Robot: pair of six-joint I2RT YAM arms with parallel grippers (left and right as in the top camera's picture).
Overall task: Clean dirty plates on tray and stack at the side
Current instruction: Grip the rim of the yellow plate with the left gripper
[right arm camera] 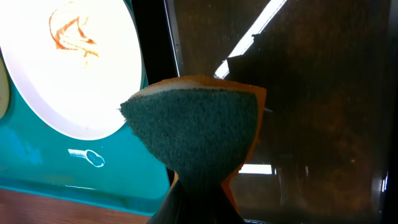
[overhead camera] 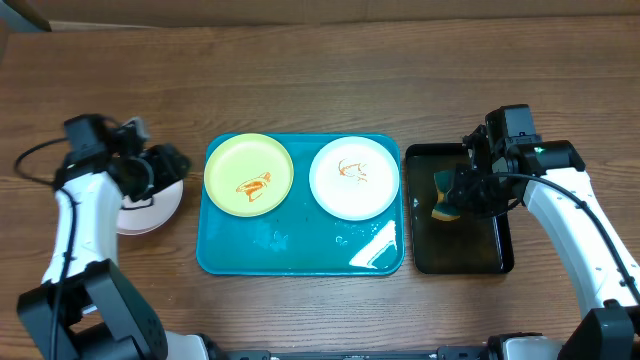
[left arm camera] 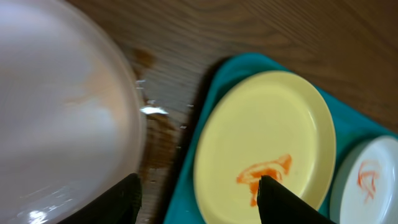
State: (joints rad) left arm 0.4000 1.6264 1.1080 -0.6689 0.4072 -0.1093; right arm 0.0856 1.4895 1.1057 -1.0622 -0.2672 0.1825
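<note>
The teal tray holds a pale yellow-green plate and a white plate, each with an orange-brown sauce smear. A second white plate lies on the table left of the tray. My left gripper is open and empty above the gap between that plate and the tray; the yellow-green plate is just to its right. My right gripper is shut on a green and orange sponge, held over the black tray, beside the smeared white plate.
The black tray stands against the teal tray's right side and looks wet. Water patches lie on the teal tray's front part. The wood beside the left plate is wet. Bare wooden table runs along the back.
</note>
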